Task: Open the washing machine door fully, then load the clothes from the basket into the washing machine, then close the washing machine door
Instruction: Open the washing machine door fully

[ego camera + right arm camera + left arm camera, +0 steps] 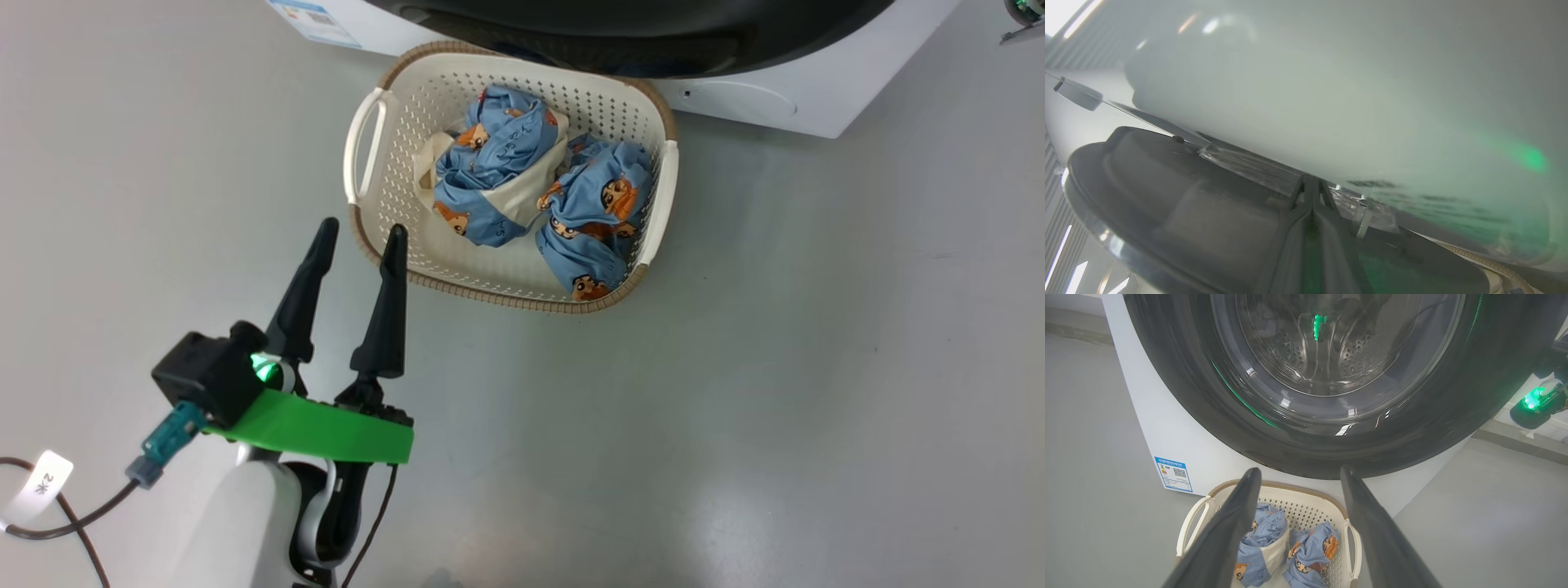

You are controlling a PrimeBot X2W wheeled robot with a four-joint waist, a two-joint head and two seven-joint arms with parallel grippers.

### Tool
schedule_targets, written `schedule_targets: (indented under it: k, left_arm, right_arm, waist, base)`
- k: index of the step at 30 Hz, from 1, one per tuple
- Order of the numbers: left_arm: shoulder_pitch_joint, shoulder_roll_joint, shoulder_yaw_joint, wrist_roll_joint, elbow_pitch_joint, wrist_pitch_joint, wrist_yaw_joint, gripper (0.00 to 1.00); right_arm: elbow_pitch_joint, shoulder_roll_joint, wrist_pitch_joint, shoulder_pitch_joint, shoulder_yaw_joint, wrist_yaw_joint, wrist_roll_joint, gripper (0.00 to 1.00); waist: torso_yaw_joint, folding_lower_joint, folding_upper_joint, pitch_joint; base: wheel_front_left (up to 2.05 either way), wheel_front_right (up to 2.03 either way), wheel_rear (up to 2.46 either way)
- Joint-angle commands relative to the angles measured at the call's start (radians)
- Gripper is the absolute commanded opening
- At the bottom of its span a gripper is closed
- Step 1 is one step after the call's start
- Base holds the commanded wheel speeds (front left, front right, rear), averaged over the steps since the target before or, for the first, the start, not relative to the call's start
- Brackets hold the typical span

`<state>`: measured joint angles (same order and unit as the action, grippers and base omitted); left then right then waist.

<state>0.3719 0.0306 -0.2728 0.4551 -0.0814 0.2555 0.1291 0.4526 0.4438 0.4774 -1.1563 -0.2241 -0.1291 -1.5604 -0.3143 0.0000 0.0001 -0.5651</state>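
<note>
Two small bundles of clothes [498, 175] lie in the basket [424, 98], which sits on the floor just past the tips of the left gripper [363, 229]. That gripper is wide open and holds nothing. One finger tip is right by the basket's near rim, but I cannot tell if it touches. Behind the basket stands the washing machine [1167, 428]. The washing machine door [1180, 396] is cut off at the top, so much of it is hidden. The right wrist view is blurry and hard to read. The right gripper [1311, 183] is shut tight, with its tips at the thin gap between the dark door edge and the white front. I cannot tell if the door is open yet.
</note>
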Motion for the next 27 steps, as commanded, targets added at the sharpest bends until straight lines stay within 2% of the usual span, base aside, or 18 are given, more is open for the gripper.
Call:
schedule_targets:
  k: [1, 14, 27]
  left_arm:
    - [0.007, 0.02, 0.03, 0.004, 0.027, 0.006, 0.002, 1.0]
    - [-0.028, 0.02, 0.049, -0.037, -0.002, 0.006, 0.002, 1.0]
    - [-0.103, 0.02, 0.076, -0.069, -0.017, 0.006, 0.002, 1.0]
  right_arm:
    - [-0.023, -0.019, 0.019, -0.002, -0.024, -0.002, -0.002, 0.0]
    - [-0.087, -0.039, 0.042, 0.133, -0.127, -0.002, 0.016, 0.0]
    - [-0.155, -0.053, 0.05, 0.287, -0.169, -0.002, -0.012, 0.0]
  waist:
    - [-0.003, 0.0, -0.0001, 0.0]
    - [0.04, 0.0, -0.0001, 0.092]
    - [0.075, 0.0, -0.0001, 0.2]
  base:
    - [0.0, 0.0, 0.0]
    - [0.0, 0.0, 0.0]
    - [0.0, 0.0, 0.0]
